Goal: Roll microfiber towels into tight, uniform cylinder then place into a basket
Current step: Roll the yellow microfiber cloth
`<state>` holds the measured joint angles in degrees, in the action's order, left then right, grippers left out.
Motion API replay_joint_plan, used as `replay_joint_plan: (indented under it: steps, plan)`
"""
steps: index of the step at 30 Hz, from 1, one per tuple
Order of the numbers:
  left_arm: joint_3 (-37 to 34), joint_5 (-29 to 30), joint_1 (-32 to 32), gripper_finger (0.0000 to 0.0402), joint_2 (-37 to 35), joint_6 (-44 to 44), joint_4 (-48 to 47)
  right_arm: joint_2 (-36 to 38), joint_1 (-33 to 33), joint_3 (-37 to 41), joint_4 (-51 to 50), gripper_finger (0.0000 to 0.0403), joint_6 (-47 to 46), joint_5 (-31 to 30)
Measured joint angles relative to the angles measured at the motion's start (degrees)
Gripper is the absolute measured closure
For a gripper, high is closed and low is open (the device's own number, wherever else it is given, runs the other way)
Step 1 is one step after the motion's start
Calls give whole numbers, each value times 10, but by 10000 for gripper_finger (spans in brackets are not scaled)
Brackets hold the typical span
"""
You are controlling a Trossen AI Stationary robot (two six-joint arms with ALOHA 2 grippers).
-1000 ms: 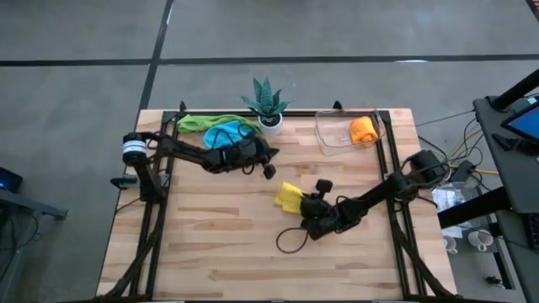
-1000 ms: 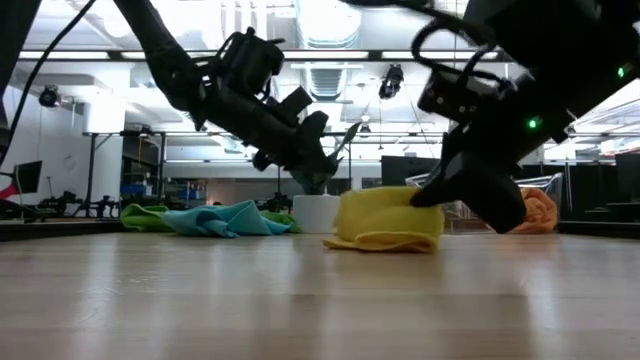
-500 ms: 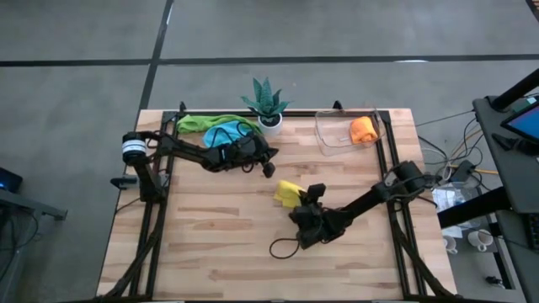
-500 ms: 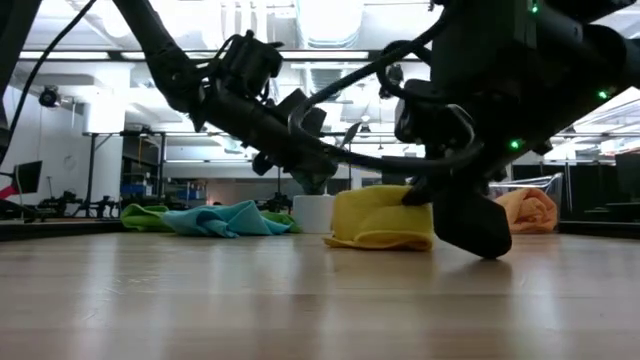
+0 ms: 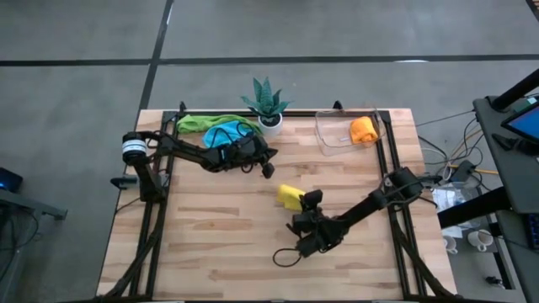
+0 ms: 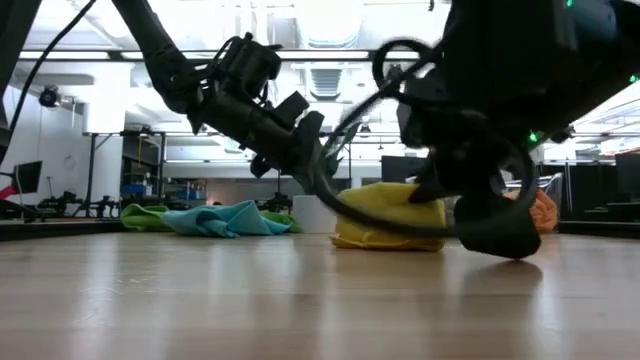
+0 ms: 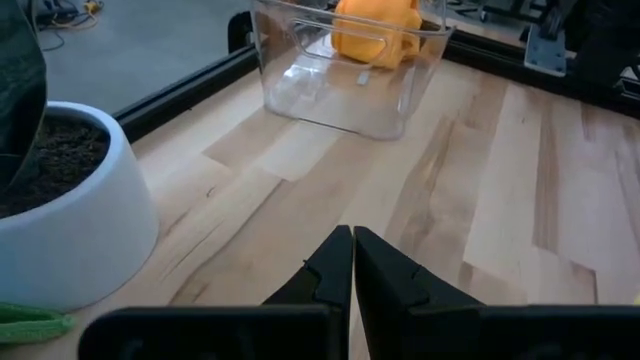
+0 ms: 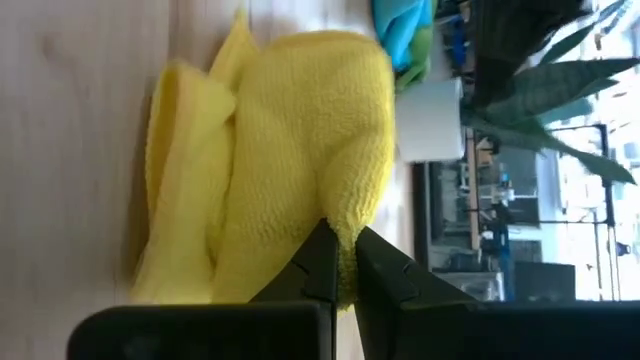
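- Towels number four: one green (image 5: 195, 123), one blue (image 5: 226, 133), one yellow (image 5: 290, 197), one orange (image 5: 363, 130).
- Green towel lies loose at about 11 o'clock on the table (image 5: 210, 244), by the back edge; the blue towel is bunched against it on its right, partly under the left arm.
- Left gripper (image 5: 269, 169) hangs above the wood at about 12 o'clock from the table's middle, just right of the blue towel and in front of the plant; its fingers (image 7: 335, 262) are pressed together on nothing.
- One plant (image 5: 267, 101) stands in one white pot (image 7: 70, 215) at 12 o'clock on the back edge.
- Yellow towel sits near the table's middle, folded into a thick, loose bundle with layered edges showing in the right wrist view.
- Right gripper (image 5: 312, 199) lies at 3 o'clock of the yellow towel, touching its side; the fingertips (image 8: 325, 255) are clenched tight on a pinch of the yellow cloth.
- One black cable loop (image 5: 286, 256) hangs from the right arm above the wood at 6 o'clock from the right gripper.
- One basket (image 5: 330, 135), clear, stands at 1 o'clock near the back right corner.
- Orange towel rests inside the basket, at its right end, rolled into a bundle.
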<state>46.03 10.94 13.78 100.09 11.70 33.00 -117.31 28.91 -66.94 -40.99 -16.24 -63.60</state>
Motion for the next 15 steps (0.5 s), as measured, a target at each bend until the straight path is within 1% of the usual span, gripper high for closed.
replay_joint_plan:
  steps: [5,7,8,12,13,15]
  plan:
    - [-6,-3,0,402,0,-3,-1,1,8,9,1,395,17,8]
    - [-6,-22,0,402,0,-7,0,1,14,8,1,395,37,7]
    - [-6,-44,0,402,0,-11,-1,1,16,7,1,395,51,10]
    - [1,-168,0,402,0,-20,-1,1,23,7,2,395,73,25]
    - [4,-189,0,402,0,-20,0,1,23,7,2,395,73,27]
    - [8,-205,-3,402,0,-15,-2,1,23,7,5,395,74,29]
